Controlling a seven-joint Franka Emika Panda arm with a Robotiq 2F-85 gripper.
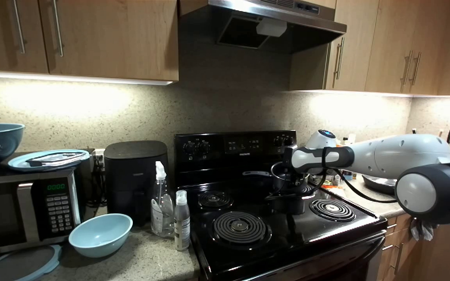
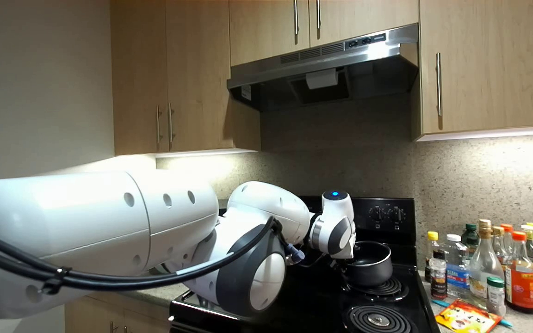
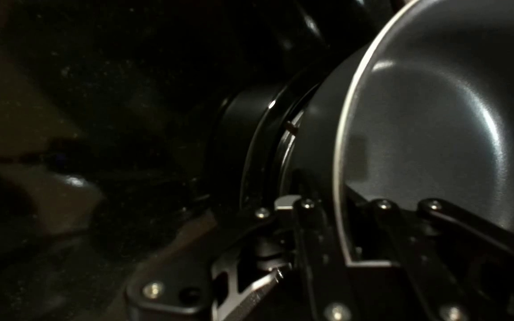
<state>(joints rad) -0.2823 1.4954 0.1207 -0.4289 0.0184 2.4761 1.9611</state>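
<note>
We see the gripper [image 3: 337, 196] pinching the side of a dark saucepan [image 3: 426, 125]. Its fingers [image 3: 315, 254] sit on both sides of the thin, shiny rim [image 3: 341, 133], one inside the pan and one outside, so the jaws are squeezed onto the pan's wall. The pan is over a back coil burner [image 2: 384, 287], a bit off the middle. We can't be sure its bottom touches the coil. The long handle [image 1: 257, 173] points away from the robot arm [image 1: 397, 156], out over the black stovetop [image 1: 299, 234].

In front of the pan's burner we find another coil burner [image 1: 332, 209], near the stove's side edge. A big coil burner [image 1: 240, 228] is well apart from the pan, with flat stovetop between them. Behind the pan stands the knob panel [image 1: 244, 146], so there is less room that way.

Past one edge of the stove we spot sauce bottles [image 2: 521, 273] and an orange packet [image 2: 467, 317]. Past the opposite edge, a pump bottle [image 1: 182, 220] stands just beside the stove, next to a spray bottle [image 1: 162, 210]. Farther along are a light blue bowl [image 1: 100, 236], a black air fryer [image 1: 137, 175] and a microwave [image 1: 6, 218]. The range hood [image 2: 326, 69] hangs well above the arm.
</note>
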